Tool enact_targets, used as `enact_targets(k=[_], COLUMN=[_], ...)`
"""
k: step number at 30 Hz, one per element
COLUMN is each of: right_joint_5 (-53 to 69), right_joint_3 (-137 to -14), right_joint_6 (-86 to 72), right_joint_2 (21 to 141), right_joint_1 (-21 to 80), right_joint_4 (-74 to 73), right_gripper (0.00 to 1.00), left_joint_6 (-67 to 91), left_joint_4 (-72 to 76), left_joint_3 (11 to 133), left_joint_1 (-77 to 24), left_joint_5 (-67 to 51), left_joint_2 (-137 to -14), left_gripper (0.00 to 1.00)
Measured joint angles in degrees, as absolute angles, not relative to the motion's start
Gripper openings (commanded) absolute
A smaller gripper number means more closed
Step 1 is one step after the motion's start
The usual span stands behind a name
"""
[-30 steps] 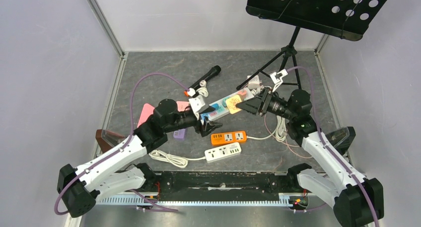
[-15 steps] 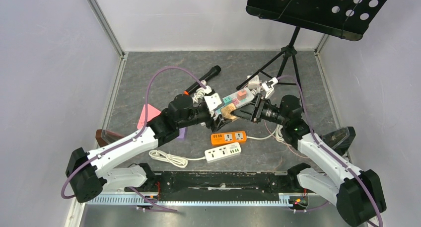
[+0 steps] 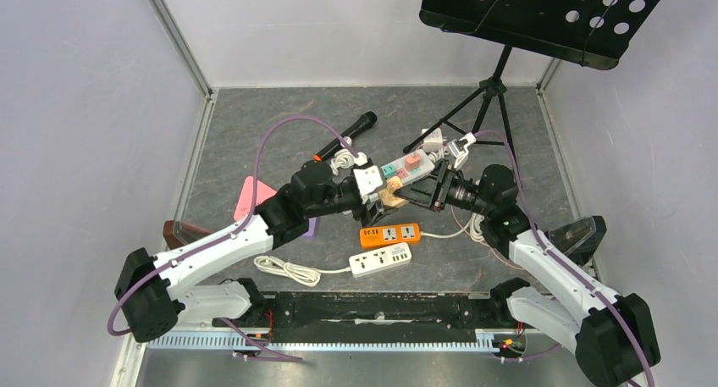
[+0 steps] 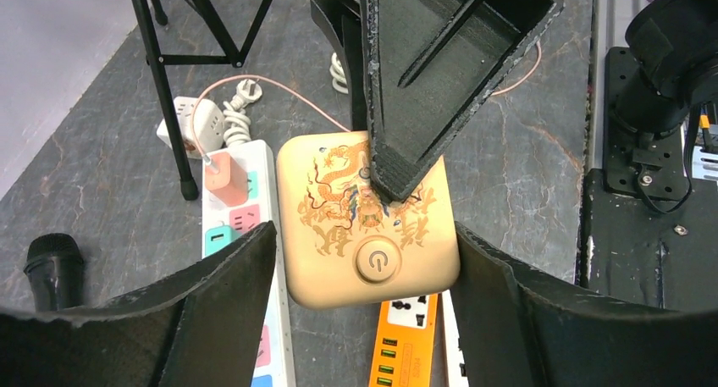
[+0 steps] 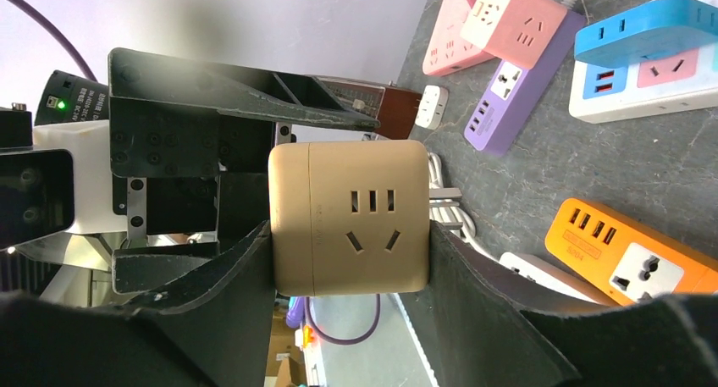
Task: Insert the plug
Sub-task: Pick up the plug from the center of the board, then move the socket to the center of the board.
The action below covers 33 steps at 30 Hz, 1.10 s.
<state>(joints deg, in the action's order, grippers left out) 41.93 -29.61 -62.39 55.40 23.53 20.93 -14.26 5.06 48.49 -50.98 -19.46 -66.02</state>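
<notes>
Nearest the arm bases a white power strip lies flat on the table, with an orange power strip just beyond it. Above these the two arms meet. The right gripper is clamped on the gold plug cube, one finger pressed to each of two opposite sides, and holds it clear of the table. The cube is nearly square, with no clear long axis. Its socket face points back toward the right wrist and its round button face toward the left wrist; its pins cannot be made out. The left gripper stands spread wide, a finger just beside each free flank. Farther off lie a long white strip with coloured sockets, a microphone and a music stand.
</notes>
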Motion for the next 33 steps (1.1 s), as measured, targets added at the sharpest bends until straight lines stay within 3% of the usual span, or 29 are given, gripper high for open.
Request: enact_targets(k=[4, 5, 8, 9, 10, 14, 19, 24, 31, 33], right_joint_5=[41.91, 41.91, 41.52, 41.47, 41.50, 41.41, 39.31, 33.56, 20.75, 17.04], right_joint_3=[-29.52, -29.45, -29.15, -29.06, -28.99, -28.88, -28.88, -28.49, -29.91, -29.91], right_joint_6=[-62.89, -63.22, -64.12, -64.36, -64.45, -64.23, -58.81, -53.12, -40.16, -36.18], right_joint_2=[54.28, 54.00, 53.32, 53.28, 53.23, 53.19, 53.12, 49.78, 48.47, 49.95], right_joint_1=[23.49, 23.46, 23.40, 23.40, 23.40, 23.40, 23.55, 23.38, 23.24, 23.24], right_joint_4=[20.75, 20.73, 20.45, 20.34, 20.29, 19.84, 16.49, 11.42, -5.13, -10.76], right_gripper=[0.26, 0.27, 0.35, 0.42, 0.50, 0.79, 0.98, 0.95, 0.45, 0.36], left_joint_6=[-14.55, -14.55, -14.48, -14.41, -14.31, -14.22, -13.74, -12.78, -10.48, -9.65], left_joint_4=[6.59, 7.35, 9.67, 10.33, 10.74, 11.42, 12.32, 12.47, 11.07, 9.63], left_joint_3=[48.34, 48.12, 47.09, 46.70, 46.46, 46.09, 45.67, 44.42, 41.08, 40.80], left_joint_1=[-51.13, -51.22, -51.22, -51.22, -51.22, -51.07, -51.18, -51.18, -51.11, -51.11], left_joint_5=[-20.14, -20.53, -21.80, -22.20, -22.59, -22.70, -18.85, -9.56, 1.63, 3.01], left_joint_2=[-66.02, -66.02, -66.02, -66.04, -66.04, -66.17, -66.61, -66.61, -66.50, -65.98], left_gripper=[0.69, 0.63, 0.32, 0.13, 0.03, 0.02, 0.02, 0.02, 0.02, 0.02])
